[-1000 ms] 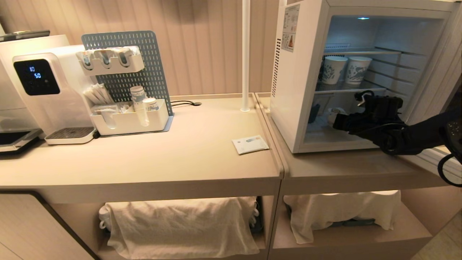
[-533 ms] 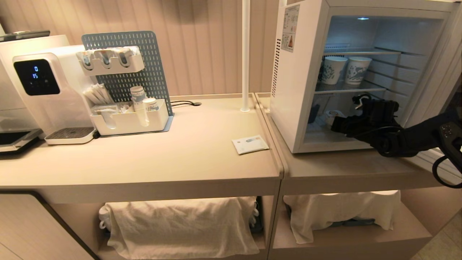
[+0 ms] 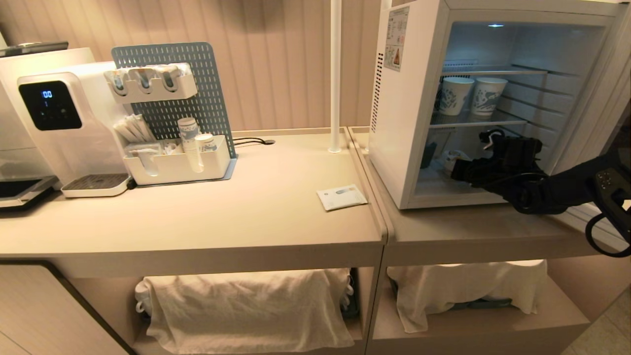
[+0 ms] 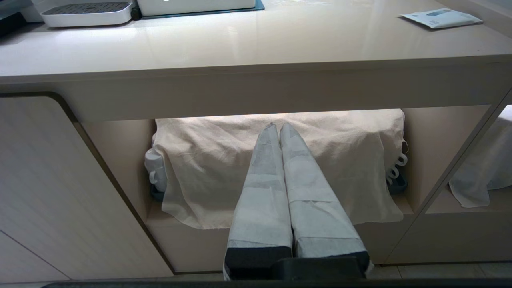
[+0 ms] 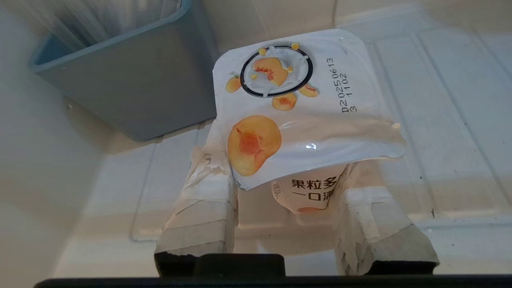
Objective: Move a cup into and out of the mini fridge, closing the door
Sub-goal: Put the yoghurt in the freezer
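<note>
The mini fridge (image 3: 404,123) stands on the right counter with its door (image 3: 601,93) swung open to the right. My right gripper (image 3: 456,170) reaches into the bottom compartment. In the right wrist view its fingers (image 5: 200,200) flank the cup (image 5: 296,104), a small white yogurt cup with peach marks on a square lid, tilted just above the fridge floor (image 5: 440,100). The right gripper (image 5: 286,160) is shut on the cup (image 3: 447,159). My left gripper (image 4: 279,126) is shut on nothing, parked low before the counter.
A grey-blue bin (image 5: 132,80) sits just beyond the cup at the fridge's back left. Two patterned paper cups (image 3: 471,96) stand on the wire shelf above. On the left counter are a water dispenser (image 3: 54,123), an organizer (image 3: 177,158) and a sachet (image 3: 341,196). A white pole (image 3: 335,74) rises beside the fridge.
My right arm has barely moved in the fridge's bottom compartment, its gripper closing a little on the cup. The left arm has stayed still.
</note>
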